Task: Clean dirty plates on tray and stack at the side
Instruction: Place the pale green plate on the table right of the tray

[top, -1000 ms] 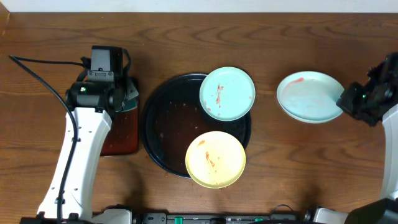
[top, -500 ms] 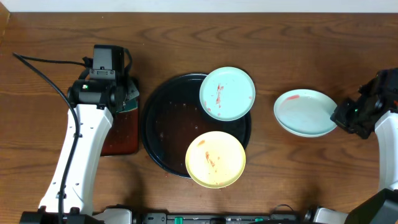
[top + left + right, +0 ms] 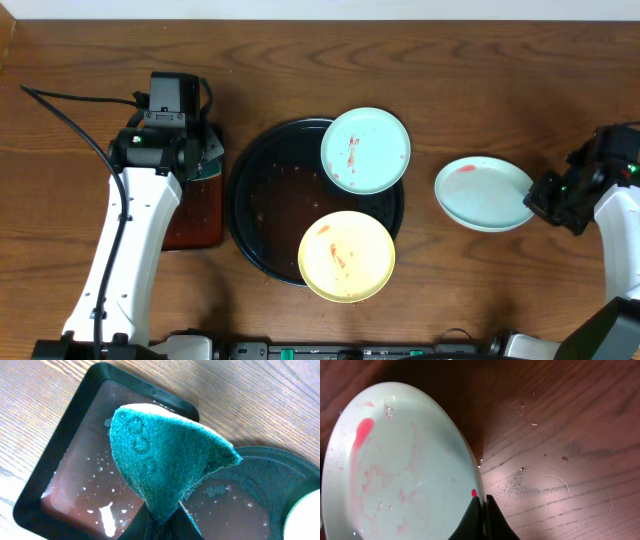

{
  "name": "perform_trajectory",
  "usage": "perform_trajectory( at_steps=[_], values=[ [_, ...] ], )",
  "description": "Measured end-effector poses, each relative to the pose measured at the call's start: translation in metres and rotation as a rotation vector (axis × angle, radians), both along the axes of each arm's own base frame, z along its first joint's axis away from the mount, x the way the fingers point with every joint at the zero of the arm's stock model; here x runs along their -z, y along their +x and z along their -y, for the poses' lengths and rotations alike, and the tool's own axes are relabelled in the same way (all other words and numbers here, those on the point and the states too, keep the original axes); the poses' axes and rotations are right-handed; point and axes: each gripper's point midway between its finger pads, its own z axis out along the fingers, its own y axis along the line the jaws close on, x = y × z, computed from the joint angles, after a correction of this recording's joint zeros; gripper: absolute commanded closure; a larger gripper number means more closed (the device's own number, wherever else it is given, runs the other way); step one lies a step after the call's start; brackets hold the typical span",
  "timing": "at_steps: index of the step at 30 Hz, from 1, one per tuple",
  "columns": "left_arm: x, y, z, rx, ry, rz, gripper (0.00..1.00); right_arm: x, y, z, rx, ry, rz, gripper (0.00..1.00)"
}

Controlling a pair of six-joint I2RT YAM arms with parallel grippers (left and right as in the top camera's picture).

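The left gripper [image 3: 162, 515] pinches a teal sponge [image 3: 165, 460] above the small rectangular tray [image 3: 64, 440] of reddish water. This sits left of the round tray [image 3: 262, 200], where a green plate [image 3: 365, 150] and a yellow plate [image 3: 346, 256] rest. Further right, the right gripper [image 3: 481, 509] pinches a third plate [image 3: 395, 470], smeared red, by its near rim. The round tray lies between this plate and the sponge, and the two are well apart.
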Motion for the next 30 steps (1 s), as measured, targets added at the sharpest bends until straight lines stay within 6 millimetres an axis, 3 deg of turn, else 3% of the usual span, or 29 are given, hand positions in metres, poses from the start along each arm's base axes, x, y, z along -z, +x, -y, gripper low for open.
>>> perform_trajectory(
  at_steps=[17,19,20,25,30],
  values=[
    [0.001,-0.003,0.0,0.0,0.001,-0.012,0.93,0.037,-0.014,-0.006,0.0,0.012,-0.019,0.99],
    [0.001,-0.002,0.0,0.0,0.001,-0.011,0.93,0.042,-0.009,-0.005,-0.001,0.006,0.01,0.93],
    [0.001,-0.002,0.0,0.0,0.0,-0.011,0.93,0.044,-0.004,-0.005,-0.004,0.002,0.038,0.84],
    [0.001,-0.003,0.0,0.0,0.001,-0.012,0.93,0.048,0.011,-0.013,-0.037,0.013,0.115,0.68],
    [0.002,-0.002,0.002,0.007,-0.014,-0.013,0.93,0.04,0.015,-0.037,-0.107,0.057,0.109,0.6]
  ],
)
